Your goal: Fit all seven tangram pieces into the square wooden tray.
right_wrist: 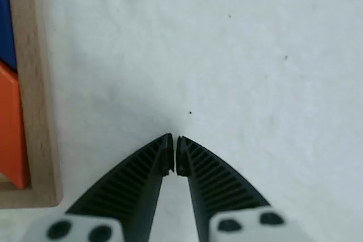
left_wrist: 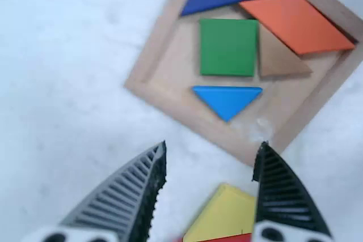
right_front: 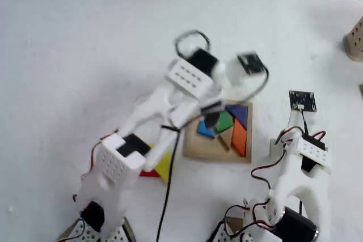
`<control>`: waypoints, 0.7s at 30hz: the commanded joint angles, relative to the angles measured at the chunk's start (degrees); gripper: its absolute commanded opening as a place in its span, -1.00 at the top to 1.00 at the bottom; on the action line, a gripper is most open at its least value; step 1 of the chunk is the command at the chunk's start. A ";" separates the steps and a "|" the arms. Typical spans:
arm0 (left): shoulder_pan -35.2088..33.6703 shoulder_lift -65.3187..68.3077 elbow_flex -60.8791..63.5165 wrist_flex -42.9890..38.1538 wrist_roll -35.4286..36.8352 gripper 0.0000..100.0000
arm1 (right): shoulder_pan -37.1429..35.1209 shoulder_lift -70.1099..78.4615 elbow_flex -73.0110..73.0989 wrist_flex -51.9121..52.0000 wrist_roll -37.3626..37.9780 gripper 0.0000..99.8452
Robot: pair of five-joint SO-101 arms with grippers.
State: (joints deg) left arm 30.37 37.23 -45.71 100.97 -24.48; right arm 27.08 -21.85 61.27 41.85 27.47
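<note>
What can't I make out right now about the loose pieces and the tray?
Red piece: left wrist view, cut off by the bottom edge; high view, mostly under the left arm. Shape unclear.
Yellow piece: left wrist view, partly behind a finger of the left hand; outline incomplete.
Tray: high view, one corner covered by the left arm; right wrist view, cut off by the picture's edge.

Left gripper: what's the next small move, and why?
Probably back away from the tray and lower over the yellow piece, then close. The left gripper hangs open and empty above bare table, the yellow piece and a red piece lie outside the tray, and the tray has bare floor left.
</note>
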 commanded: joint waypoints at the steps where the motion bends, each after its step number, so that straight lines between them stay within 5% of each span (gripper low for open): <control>1: -7.52 -1.80 -6.15 1.49 3.34 0.50 | -0.48 -1.71 -0.18 -0.84 0.09 0.95; 7: -15.34 -6.73 -2.81 1.41 5.27 0.50 | -0.48 -1.71 -0.18 -0.84 0.09 0.95; 13: -15.52 -16.57 14.77 -3.96 6.15 0.50 | -0.48 -1.71 -0.26 -0.84 0.00 0.95; 21: -24.04 -24.57 55.91 -44.57 12.92 0.50 | -5.23 -6.20 -7.21 8.13 -4.48 0.96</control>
State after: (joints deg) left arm 10.59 18.24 -2.02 73.63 -14.64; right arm 25.32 -22.90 60.92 42.46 25.71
